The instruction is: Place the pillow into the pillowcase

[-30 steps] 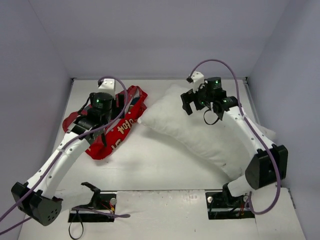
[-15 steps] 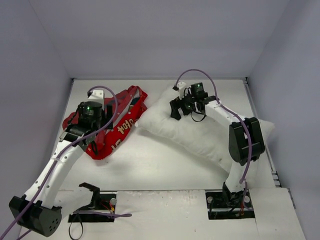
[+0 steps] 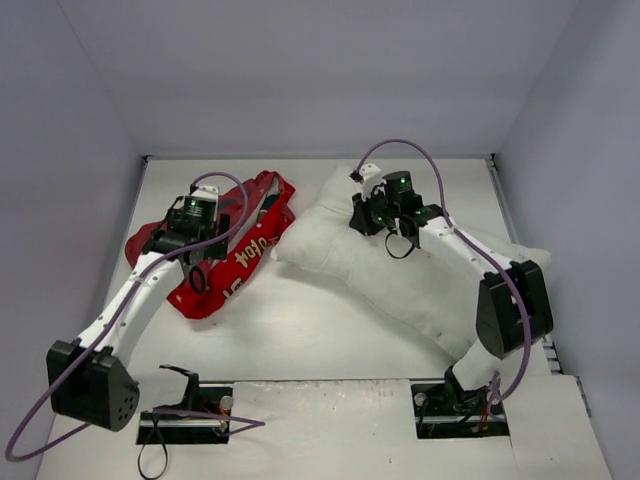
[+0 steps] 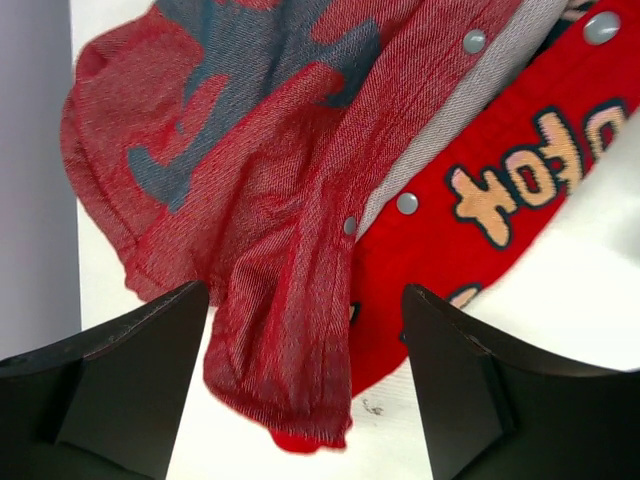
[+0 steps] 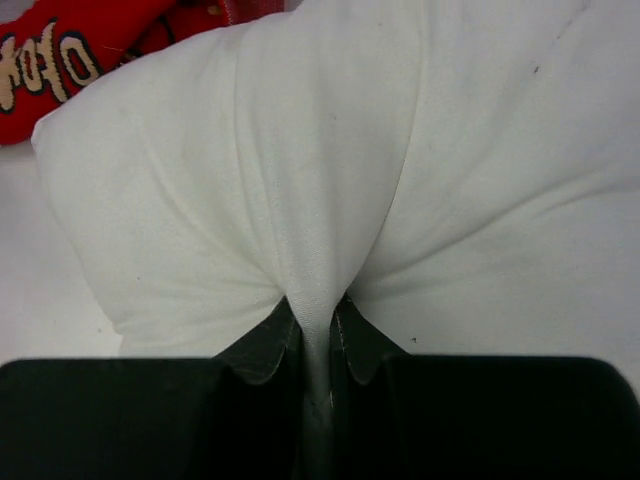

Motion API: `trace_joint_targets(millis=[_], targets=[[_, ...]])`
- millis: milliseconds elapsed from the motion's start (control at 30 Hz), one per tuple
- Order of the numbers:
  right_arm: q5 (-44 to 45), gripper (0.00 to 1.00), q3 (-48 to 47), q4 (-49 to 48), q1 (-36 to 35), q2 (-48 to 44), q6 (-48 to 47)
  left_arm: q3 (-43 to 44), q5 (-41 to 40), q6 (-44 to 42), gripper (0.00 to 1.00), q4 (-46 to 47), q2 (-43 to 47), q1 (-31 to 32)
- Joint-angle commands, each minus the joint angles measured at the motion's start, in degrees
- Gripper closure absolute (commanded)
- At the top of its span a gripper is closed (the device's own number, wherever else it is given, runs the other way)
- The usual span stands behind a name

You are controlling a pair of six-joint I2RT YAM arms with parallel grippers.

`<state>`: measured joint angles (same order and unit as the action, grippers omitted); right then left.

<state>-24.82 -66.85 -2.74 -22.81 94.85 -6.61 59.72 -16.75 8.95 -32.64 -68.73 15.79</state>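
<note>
Left arm (image 3: 140,290) advanced; right fingers (image 5: 262,352) pinch one pillow (image 5: 300,150); one pillowcase (image 4: 280,250).

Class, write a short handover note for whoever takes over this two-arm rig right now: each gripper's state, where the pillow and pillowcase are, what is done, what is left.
Right gripper: jaws shut on a pinched fold of the plain white, soft pillow, toward its left end.
Left gripper: jaws open over the crumpled bright red printed fabric pillowcase, gripping nothing.
Positions: the pillow lies across the white table, to the right of the pillowcase, with its left end close to the red cloth.
Done: pillow grasped; none of it is inside the case.
Left: find and open the pillowcase mouth, then feed the pillow in.
</note>
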Motion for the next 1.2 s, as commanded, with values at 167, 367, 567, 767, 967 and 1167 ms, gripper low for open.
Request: trace_joint_targets(millis=[167,367,567,767,967,1167], targets=[[0.6,1.0,5.6,4.5,-1.4,-13.7,0.5,6.6,3.5,-4.6,0.26,8.6,-10.4,-2.7],[0.3,1.0,9.9,4.3,-1.5,-18.0,2.3,10.4,5.2,-6.6,0.26,12.3,-20.6,-5.2],[0.5,1.0,11.7,4.3,-1.5,-21.2,2.5,13.0,7.3,-6.2,0.27,11.9,-25.1,-5.3],[0.7,1.0,11.8,4.2,-1.5,-22.3,2.7,12.7,9.4,-5.9,0.35,11.2,-26.6,-5.3],[-0.1,1.0,11.6,4.2,-2.2,-21.9,1.5,12.9,9.7,-5.1,0.49,9.7,-28.9,-5.2],[-1.4,1.0,11.8,4.2,-2.9,-22.6,0.1,12.5,8.3,-4.3,0.49,9.3,-30.5,-5.3]])
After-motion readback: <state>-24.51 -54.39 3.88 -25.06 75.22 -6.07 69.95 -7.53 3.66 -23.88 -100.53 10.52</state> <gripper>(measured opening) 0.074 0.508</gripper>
